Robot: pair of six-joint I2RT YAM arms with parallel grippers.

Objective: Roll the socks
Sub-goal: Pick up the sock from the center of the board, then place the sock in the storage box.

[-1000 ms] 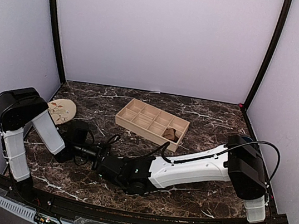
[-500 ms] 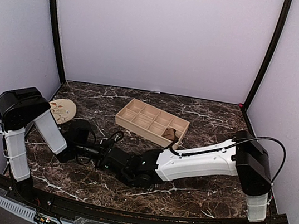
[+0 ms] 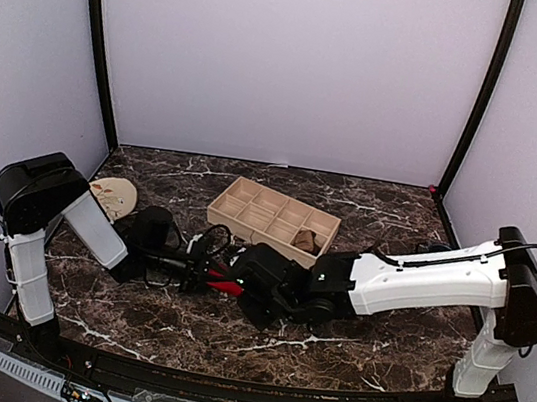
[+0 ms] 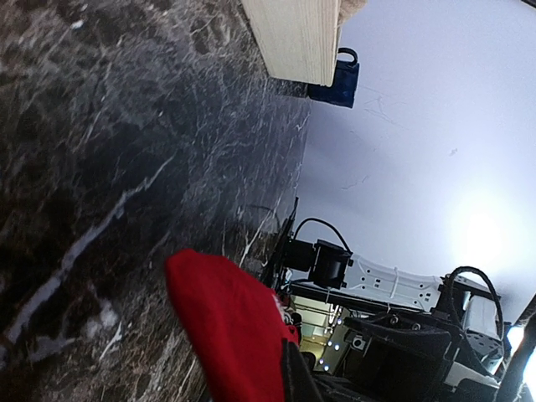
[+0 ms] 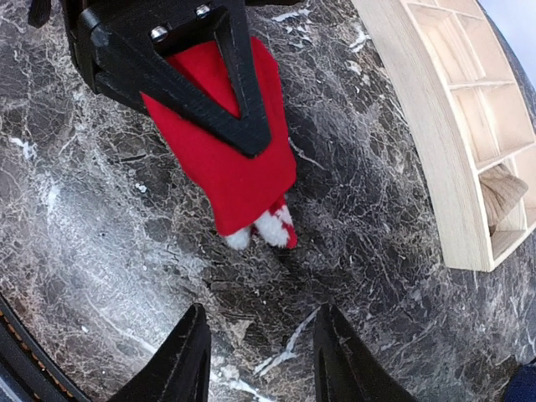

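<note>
Near the middle of the marble surface (image 3: 378, 212), just in front of the wooden tray (image 5: 423, 126), the left jaws are clamped on the red sock (image 5: 243, 180), whose red-and-white end pokes out past them. The right jaws stand apart just beside it, gripping nothing. The tan sock (image 5: 502, 188) lies bundled in a compartment at the tray's right end.

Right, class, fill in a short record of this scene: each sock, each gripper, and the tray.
red sock: clamped in left gripper, striped end sticking out
brown sock: lying in a compartment of the tray
left gripper: shut on red sock
right gripper: open, empty, facing the red sock
tray: wooden, divided, on the marble table
</note>
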